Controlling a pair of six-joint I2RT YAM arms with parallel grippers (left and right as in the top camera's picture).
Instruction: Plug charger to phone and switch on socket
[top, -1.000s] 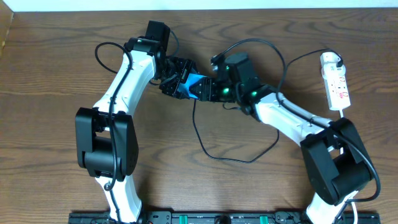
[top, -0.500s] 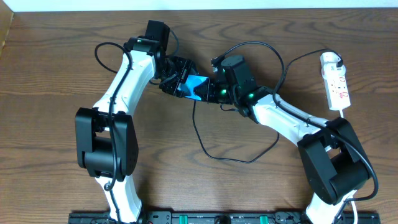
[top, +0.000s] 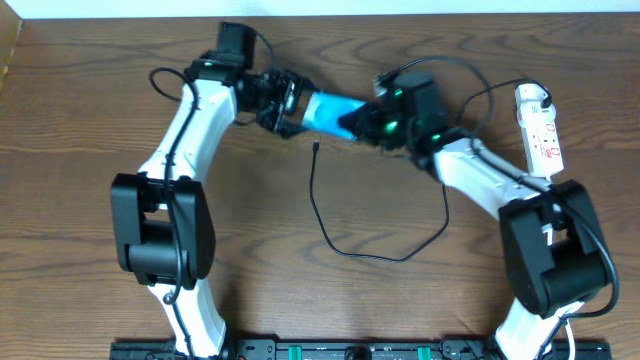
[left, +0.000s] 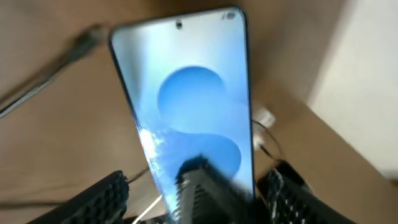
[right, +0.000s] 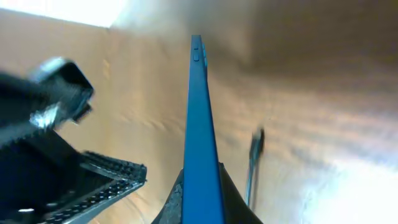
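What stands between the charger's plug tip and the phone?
Nothing visible. The plug tip lies loose on the table near the phone, with only bare wood between them in the overhead view. The right claw grips one end of the phone.

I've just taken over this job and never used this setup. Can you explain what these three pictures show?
Two white robot arms work at a wooden table, each ending in a two-finger gripper. The wide picture looks down from above; the other two come from cameras on the wrists. The right gripper clamps the lit phone. The left gripper is open, one finger either side of the phone. The black charger cable lies loose on the table, its tip not in the phone. The white power strip lies at the right.
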